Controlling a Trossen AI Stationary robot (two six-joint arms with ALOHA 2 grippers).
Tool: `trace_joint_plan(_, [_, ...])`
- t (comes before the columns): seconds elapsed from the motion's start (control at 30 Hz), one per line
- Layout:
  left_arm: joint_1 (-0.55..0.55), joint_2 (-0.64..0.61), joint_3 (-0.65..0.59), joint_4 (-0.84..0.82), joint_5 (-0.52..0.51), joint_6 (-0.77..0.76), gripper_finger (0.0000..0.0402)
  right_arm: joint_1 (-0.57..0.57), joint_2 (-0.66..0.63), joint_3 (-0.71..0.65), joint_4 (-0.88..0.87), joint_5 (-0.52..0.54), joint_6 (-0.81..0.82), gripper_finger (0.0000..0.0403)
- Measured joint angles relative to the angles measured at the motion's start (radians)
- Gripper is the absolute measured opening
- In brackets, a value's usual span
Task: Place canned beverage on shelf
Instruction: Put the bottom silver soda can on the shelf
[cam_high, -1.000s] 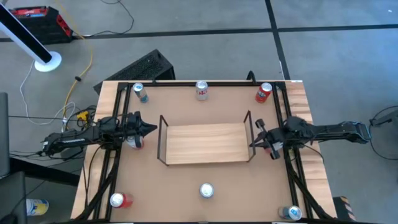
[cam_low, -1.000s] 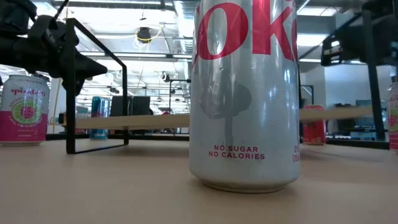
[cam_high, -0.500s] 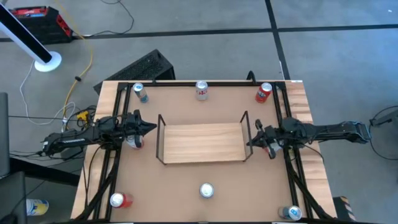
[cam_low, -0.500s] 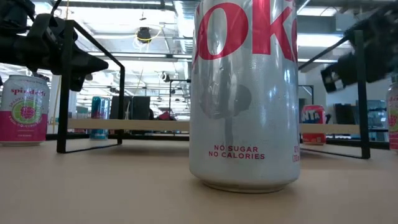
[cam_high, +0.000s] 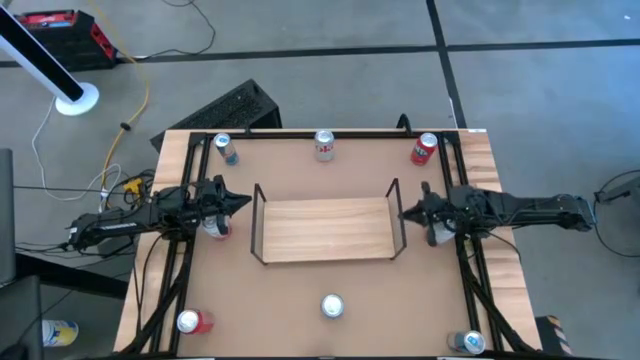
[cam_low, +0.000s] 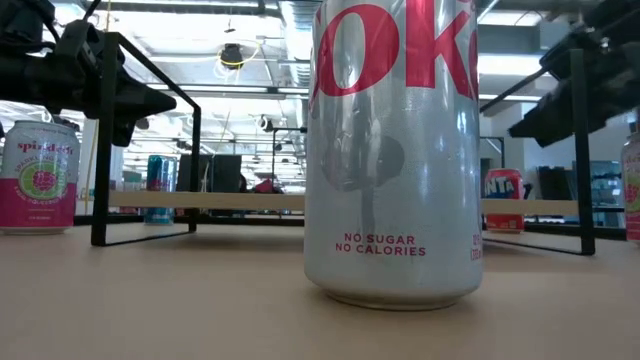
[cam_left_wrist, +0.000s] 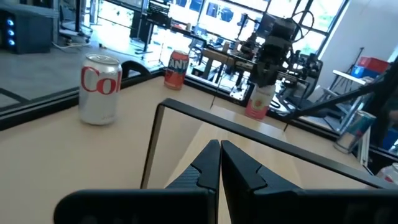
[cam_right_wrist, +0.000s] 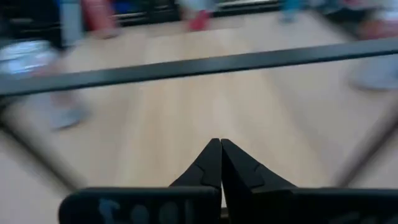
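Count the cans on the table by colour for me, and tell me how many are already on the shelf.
Blue cans: 2
Red cans: 2
Silver cans: 2
Pink-and-white cans, one off each short end of the shelf: 2
Total: 8 cans, 0 on the shelf

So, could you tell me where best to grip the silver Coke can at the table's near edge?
Probably around the mid-body of the silver Coke can, fingers either side of its round wall, coming from above or sideways: it stands upright with clear table around it.
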Motion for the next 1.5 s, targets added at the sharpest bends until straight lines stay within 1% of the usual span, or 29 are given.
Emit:
trace_joint_plan(0.13, [0.0,0.0,0.0,0.001,0.011,-0.008,0.0,0.0,0.001,0.077,-0.083,0.198,-0.001,0.0022])
trace_joint_plan(0.27, [0.0,0.0,0.0,0.001,0.034,-0.019,0.0,0.0,0.001,0.151,-0.106,0.447,-0.039,0.0023])
trace_joint_plan(0.37, [0.0,0.0,0.0,0.001,0.051,-0.019,0.0,0.0,0.0,0.223,-0.094,0.553,-0.098,0.0022])
trace_joint_plan(0.43, [0.0,0.0,0.0,0.0,0.056,-0.019,0.0,0.002,0.0,0.267,-0.067,0.568,-0.114,0.0022])
trace_joint_plan(0.47, [0.0,0.0,0.0,0.0,0.061,-0.019,0.0,0.004,0.0,0.286,-0.045,0.561,-0.115,0.0022])
trace_joint_plan(0.53, [0.0,0.0,0.0,-0.003,0.063,-0.019,0.0,0.019,0.001,0.313,0.023,0.51,-0.117,0.0022])
trace_joint_plan(0.6, [0.0,0.0,0.0,-0.003,0.068,-0.023,0.0,0.041,0.001,0.319,0.109,0.423,-0.139,0.0021])
trace_joint_plan(0.77, [0.0,0.0,0.0,-0.006,0.081,-0.026,0.0,0.13,0.042,0.315,0.299,0.151,-0.165,0.0021])
trace_joint_plan(0.87, [0.0,0.0,0.02,-0.046,0.08,-0.026,0.0,0.2,0.097,0.315,0.387,0.059,-0.212,0.0021])
trace_joint_plan(1.0, [0.0,0.001,0.112,-0.152,0.053,-0.005,0.0,0.288,0.171,0.315,0.473,0.043,-0.315,0.0021])
trace_joint_plan(1.1, [0.0,0.005,0.22,-0.264,-0.012,0.017,0.0,0.337,0.216,0.315,0.487,0.044,-0.359,0.0024])
trace_joint_plan(1.2, [0.0,0.037,0.335,-0.371,-0.072,0.029,0.0,0.374,0.256,0.315,0.477,0.054,-0.368,0.0027])
trace_joint_plan(1.3, [0.0,0.107,0.434,-0.446,-0.086,0.029,0.0,0.4,0.297,0.315,0.473,0.06,-0.373,0.0027])
trace_joint_plan(1.37, [0.0,0.171,0.49,-0.463,-0.085,0.028,0.0,0.416,0.325,0.315,0.472,0.06,-0.393,0.0025])
trace_joint_plan(1.5, [-0.001,0.356,0.587,-0.498,-0.043,0.027,0.0,0.456,0.366,0.314,0.468,0.06,-0.507,0.0024])
